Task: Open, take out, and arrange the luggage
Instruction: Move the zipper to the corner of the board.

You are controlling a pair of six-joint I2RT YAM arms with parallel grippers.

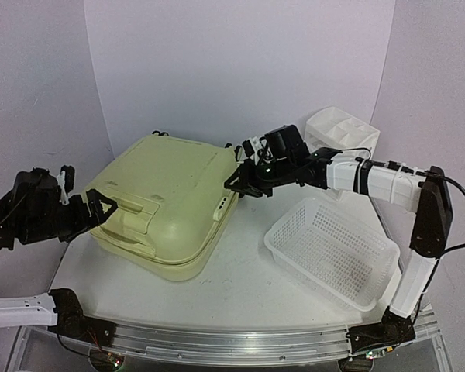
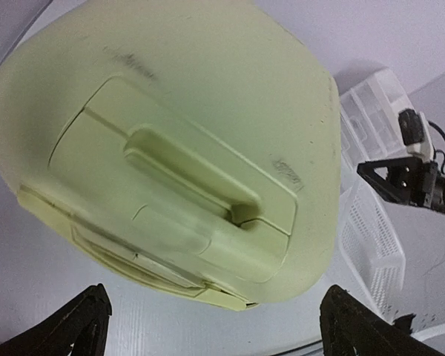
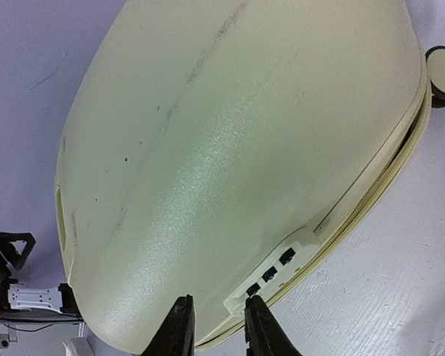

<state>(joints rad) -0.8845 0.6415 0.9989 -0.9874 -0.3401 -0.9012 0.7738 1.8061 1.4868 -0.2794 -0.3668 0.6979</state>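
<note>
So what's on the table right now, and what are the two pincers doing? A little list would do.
suitcase: pale yellow-green hard shell, lying flat, lid down
left pincer: wide open, facing the suitcase's moulded handle
right pincer: slightly open, by the combination lock, holding nothing
mesh basket: white, right of the suitcase
drawer organizer: white, behind the basket

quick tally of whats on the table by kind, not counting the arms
suitcase: 1
mesh basket: 1
drawer organizer: 1
total: 3
</note>
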